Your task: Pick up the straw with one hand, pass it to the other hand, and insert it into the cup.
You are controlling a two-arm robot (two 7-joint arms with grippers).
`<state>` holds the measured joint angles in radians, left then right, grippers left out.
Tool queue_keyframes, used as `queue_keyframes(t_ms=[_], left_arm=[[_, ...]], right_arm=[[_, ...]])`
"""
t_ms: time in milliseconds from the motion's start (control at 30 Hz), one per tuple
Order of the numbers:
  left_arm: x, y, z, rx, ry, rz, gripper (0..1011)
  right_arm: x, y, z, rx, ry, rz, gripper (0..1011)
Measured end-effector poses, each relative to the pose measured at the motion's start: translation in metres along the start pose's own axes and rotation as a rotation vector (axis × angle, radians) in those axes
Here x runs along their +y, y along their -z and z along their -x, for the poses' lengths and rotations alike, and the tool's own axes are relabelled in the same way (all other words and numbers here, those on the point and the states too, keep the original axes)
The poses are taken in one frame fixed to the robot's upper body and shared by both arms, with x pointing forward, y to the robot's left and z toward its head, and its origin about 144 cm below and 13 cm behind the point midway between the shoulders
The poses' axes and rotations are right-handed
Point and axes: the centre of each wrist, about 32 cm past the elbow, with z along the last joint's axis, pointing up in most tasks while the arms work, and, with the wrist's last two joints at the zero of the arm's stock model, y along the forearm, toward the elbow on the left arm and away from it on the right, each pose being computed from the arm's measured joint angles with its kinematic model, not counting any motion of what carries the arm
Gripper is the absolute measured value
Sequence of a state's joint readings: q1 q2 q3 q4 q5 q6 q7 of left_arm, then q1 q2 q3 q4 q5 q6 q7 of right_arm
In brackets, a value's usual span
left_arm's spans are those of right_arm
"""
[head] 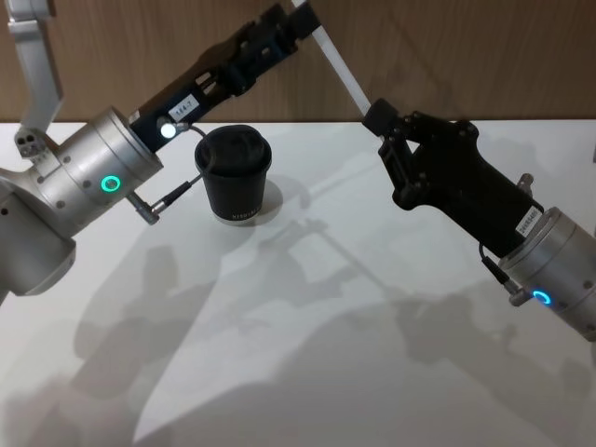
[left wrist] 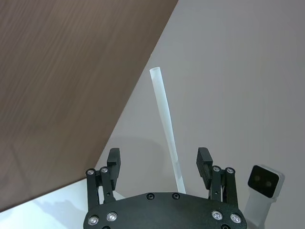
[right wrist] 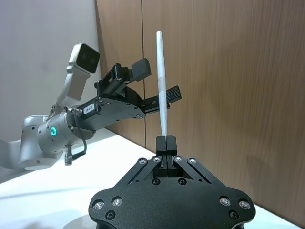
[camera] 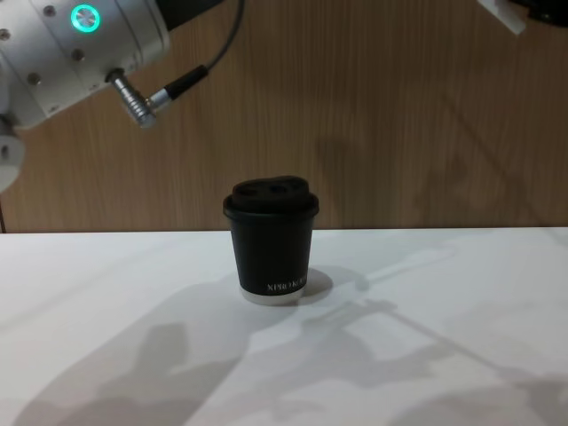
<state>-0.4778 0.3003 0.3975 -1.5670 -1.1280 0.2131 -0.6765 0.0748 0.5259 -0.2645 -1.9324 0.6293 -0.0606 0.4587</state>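
Closer in, straw [right wrist: 162, 86] in right gripper [right wrist: 166, 142]

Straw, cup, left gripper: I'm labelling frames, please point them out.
straw [right wrist: 162, 86], right wrist view, mid-shaft.
cup [camera: 271, 253], chest view, side wall.
left gripper [left wrist: 159, 158], left wrist view, midway between fingertips.
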Motion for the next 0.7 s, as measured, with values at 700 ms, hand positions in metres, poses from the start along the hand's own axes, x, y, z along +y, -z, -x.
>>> queue_keyframes(t_ms=[700], left_arm=[[-0.016, 0.004, -0.004, 0.067, 0.024, 0.003, 986]], right_arm=[[-0.001, 0.001, -0.004, 0.013, 0.001, 0.018, 3]])
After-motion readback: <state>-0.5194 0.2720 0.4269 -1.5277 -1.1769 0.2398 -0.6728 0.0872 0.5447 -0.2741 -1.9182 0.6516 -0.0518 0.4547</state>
